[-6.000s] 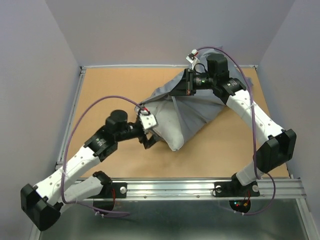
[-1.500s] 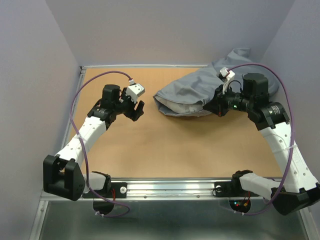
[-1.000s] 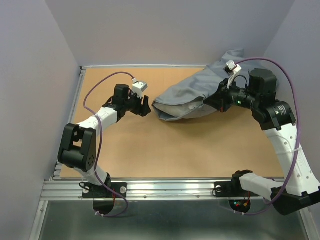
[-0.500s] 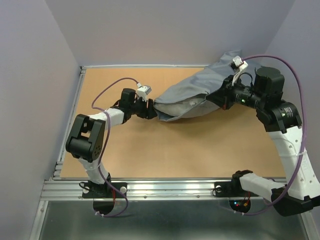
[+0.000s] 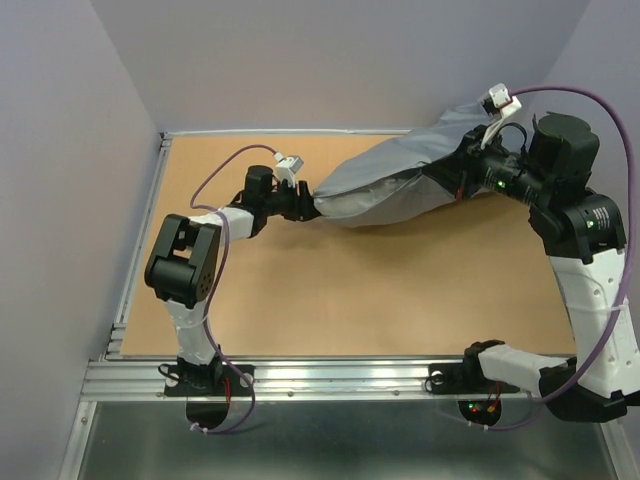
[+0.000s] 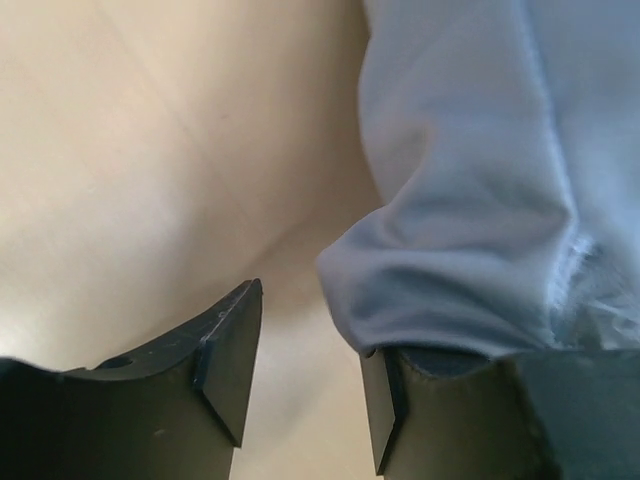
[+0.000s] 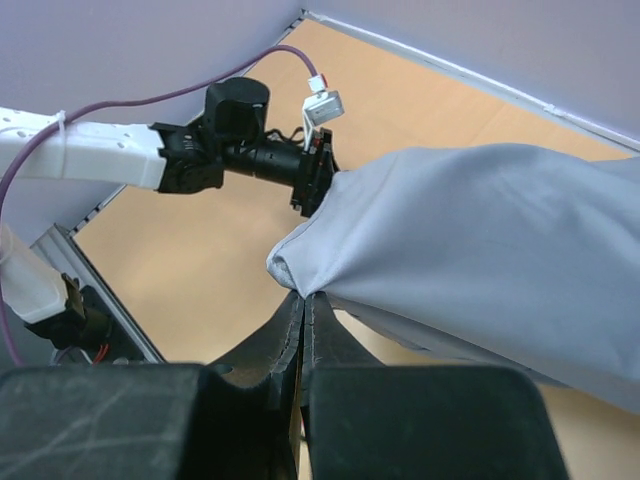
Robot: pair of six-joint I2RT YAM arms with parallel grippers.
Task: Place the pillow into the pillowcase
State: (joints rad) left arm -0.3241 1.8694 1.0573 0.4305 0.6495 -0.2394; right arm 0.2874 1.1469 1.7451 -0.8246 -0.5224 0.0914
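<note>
The right fingers (image 7: 304, 300) are pressing tightly together, it seems on the edge of the pillowcase (image 5: 400, 178), and are holding this plump blue-grey sack up at the far right of the surface (image 5: 300, 300). It is sloping down leftward, where the left fingers (image 5: 300, 202), standing slightly apart, are touching its lower end.

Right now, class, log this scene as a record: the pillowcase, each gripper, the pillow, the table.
pillowcase: blue-grey, bulging, slung between both grippers
left gripper: open, at the case's left end, cloth draped over one finger
right gripper: shut on the case's right part, held above the table
pillow: not plainly visible
table: tan board, metal rail at near edge
</note>
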